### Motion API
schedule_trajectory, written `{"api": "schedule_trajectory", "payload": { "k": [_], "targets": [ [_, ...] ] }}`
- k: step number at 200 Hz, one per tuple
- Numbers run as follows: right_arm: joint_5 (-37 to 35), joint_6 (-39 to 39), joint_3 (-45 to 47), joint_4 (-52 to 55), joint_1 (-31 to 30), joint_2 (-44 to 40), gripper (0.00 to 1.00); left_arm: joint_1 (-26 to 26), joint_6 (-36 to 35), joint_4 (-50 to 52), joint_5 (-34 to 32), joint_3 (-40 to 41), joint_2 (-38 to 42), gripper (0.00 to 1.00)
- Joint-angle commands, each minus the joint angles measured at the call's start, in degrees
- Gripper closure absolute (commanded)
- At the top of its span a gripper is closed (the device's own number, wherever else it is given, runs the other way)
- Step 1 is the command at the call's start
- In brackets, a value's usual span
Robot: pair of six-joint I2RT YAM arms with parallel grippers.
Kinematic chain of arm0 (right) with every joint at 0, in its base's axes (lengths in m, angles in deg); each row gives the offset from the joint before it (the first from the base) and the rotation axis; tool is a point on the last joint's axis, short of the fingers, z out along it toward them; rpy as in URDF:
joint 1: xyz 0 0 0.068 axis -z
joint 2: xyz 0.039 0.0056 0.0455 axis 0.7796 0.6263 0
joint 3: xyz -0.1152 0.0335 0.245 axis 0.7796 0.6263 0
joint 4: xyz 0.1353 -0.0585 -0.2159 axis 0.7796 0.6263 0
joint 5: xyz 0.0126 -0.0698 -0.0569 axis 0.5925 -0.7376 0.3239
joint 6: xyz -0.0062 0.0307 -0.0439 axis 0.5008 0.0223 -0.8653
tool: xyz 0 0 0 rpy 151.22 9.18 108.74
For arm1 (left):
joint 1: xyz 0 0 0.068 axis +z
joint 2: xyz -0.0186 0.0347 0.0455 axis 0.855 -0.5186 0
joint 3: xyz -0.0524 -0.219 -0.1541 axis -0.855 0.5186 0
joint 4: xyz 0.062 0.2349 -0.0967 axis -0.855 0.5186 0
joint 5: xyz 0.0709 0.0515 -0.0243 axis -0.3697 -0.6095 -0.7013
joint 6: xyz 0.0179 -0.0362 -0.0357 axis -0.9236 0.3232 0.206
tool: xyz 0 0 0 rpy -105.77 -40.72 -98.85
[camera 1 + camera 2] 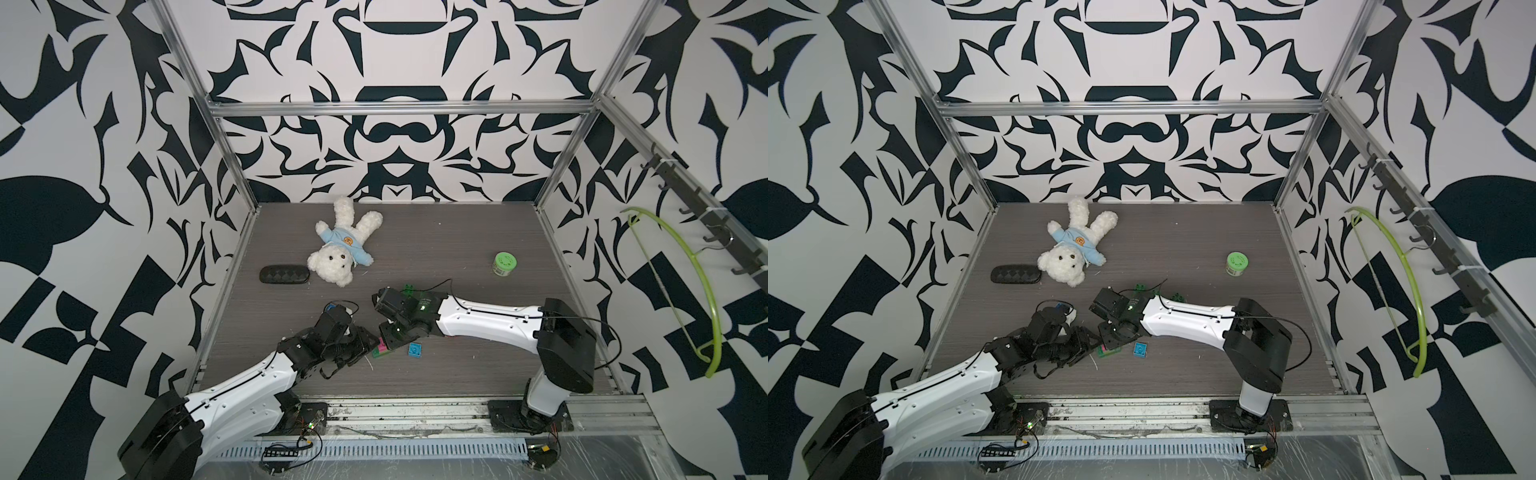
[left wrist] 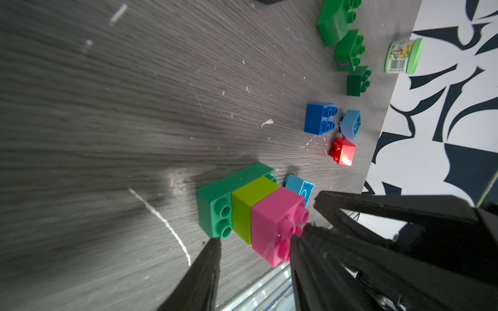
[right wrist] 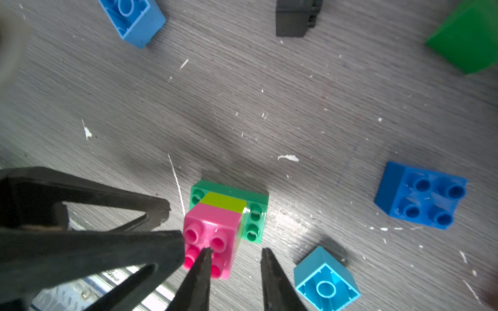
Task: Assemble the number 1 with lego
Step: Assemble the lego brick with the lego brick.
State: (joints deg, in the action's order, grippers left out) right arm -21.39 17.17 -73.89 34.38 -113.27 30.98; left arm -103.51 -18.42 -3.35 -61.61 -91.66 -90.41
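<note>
Grey tabletop [image 1: 436,249], left tool [image 2: 260,234] and right tool [image 3: 236,251] apart, crowding lego stack [image 2: 253,200], cyan brick [image 3: 326,280] just beside

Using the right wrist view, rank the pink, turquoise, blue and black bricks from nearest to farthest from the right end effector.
From the right end effector:
1. pink brick, under one fingertip.
2. turquoise brick, close beside it, studs down.
3. blue brick, farther out, studs up.
4. black brick, far beyond the others.
</note>
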Motion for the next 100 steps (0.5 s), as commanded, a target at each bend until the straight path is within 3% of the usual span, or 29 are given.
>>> {"api": "schedule_trajectory", "payload": {
  "k": [1, 100],
  "targets": [
    [-1.1, 1.1, -1.3, 1.5, -0.4, 0.8, 0.7, -0.3, -0.1, -1.1, -0.2, -1.6, -1.0, 0.58],
    [-1.8, 8.3, 1.5, 3.9, -3.3, 4.6, 0.79, -0.5, 0.4, 3.1, -0.4, -1.7, -4.2, 0.65]
  ]
}}
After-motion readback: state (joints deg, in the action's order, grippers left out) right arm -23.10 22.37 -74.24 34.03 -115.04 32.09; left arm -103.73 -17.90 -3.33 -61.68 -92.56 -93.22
